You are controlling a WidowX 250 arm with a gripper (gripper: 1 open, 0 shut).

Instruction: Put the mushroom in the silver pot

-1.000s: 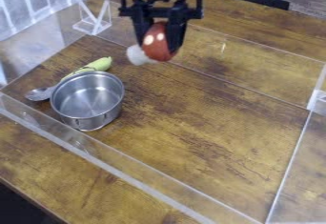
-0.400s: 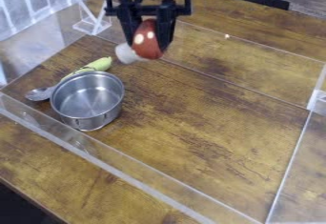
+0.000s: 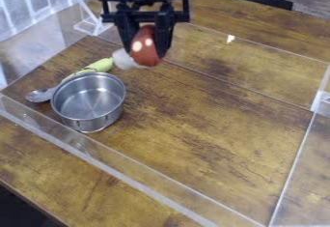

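The mushroom [image 3: 143,49], with a dark red cap and a white stem pointing left, hangs in the air above the wooden table, and my gripper [image 3: 145,43] is shut on it. The black fingers [image 3: 164,30] come straight down from the top of the view. The silver pot [image 3: 88,100] stands empty on the table, below and to the left of the mushroom, a short way apart from it.
A yellow-green object [image 3: 93,67] and a grey spoon-like piece [image 3: 41,95] lie just behind the pot. A clear plastic wall [image 3: 154,187] runs along the front of the table and another [image 3: 294,173] along the right. A white rack [image 3: 93,18] stands at the back left.
My gripper has carried the mushroom to the left, closer to the pot.
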